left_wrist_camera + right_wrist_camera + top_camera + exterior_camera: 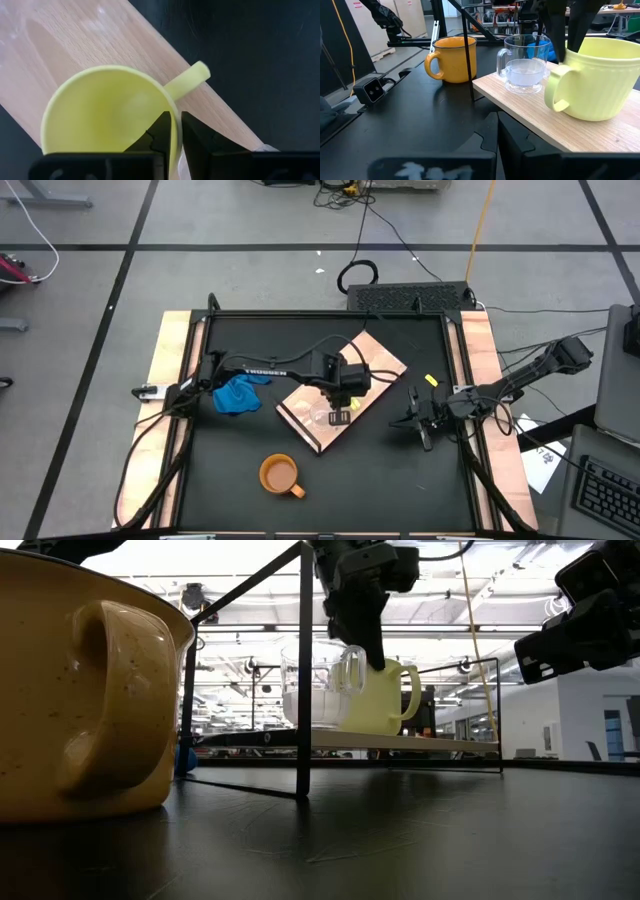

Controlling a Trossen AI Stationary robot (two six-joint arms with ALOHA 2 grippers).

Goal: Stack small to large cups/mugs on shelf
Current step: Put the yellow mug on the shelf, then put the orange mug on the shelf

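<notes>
The yellow cup (110, 110) stands on the light-wood shelf board (375, 365) at the table's middle, next to the small clear glass cup (522, 62), which also stands on the board. My left gripper (177, 120) comes down from above and is shut on the yellow cup; it also shows in the low view (360, 635). The orange-brown cup (280, 475) stands on the black tabletop near the front edge. My right gripper (415, 423) is shut and empty, low over the table to the right of the board. My left gripper pinches the yellow cup's rim wall (170, 107) right beside the handle (192, 80), one finger inside the cup and one outside. The fingers point down from above. The cup is upright with its base on the shelf board (420, 740).
A blue cloth (238, 393) lies on the table left of the board. A thin black rod frame (303, 670) stands at the board's near corner. Black tabletop lies bare between the board and the orange-brown cup (90, 690).
</notes>
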